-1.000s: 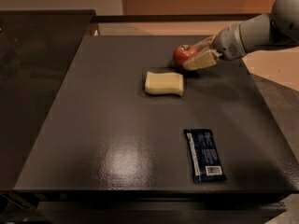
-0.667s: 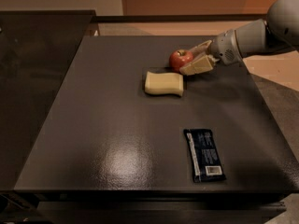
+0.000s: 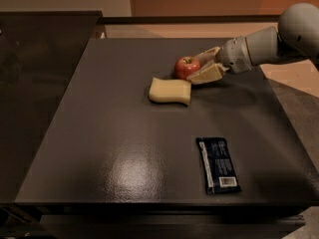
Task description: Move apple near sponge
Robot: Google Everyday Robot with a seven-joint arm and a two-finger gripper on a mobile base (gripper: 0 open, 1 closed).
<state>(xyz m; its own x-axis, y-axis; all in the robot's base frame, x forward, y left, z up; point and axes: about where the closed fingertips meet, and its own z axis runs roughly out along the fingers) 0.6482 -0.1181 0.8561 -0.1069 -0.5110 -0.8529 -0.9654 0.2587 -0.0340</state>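
Observation:
The small red apple point(image 3: 186, 66) sits on the dark table, just behind the right end of the pale yellow sponge point(image 3: 170, 91), right up against it. My gripper point(image 3: 196, 67) reaches in from the right on a grey-white arm. Its two pale fingers point(image 3: 208, 74) stand on either side of the apple's right half and are opening. The sponge lies flat near the table's middle, a little toward the back.
A dark blue snack wrapper point(image 3: 218, 164) lies flat at the front right of the dark table point(image 3: 109, 133). A darker counter point(image 3: 35, 83) adjoins the table on the left. The table's right edge runs under my arm.
My gripper has moved left and slightly toward the front with the apple, bringing it closer to the sponge. The sponge has shifted slightly left; the wrapper has not moved.

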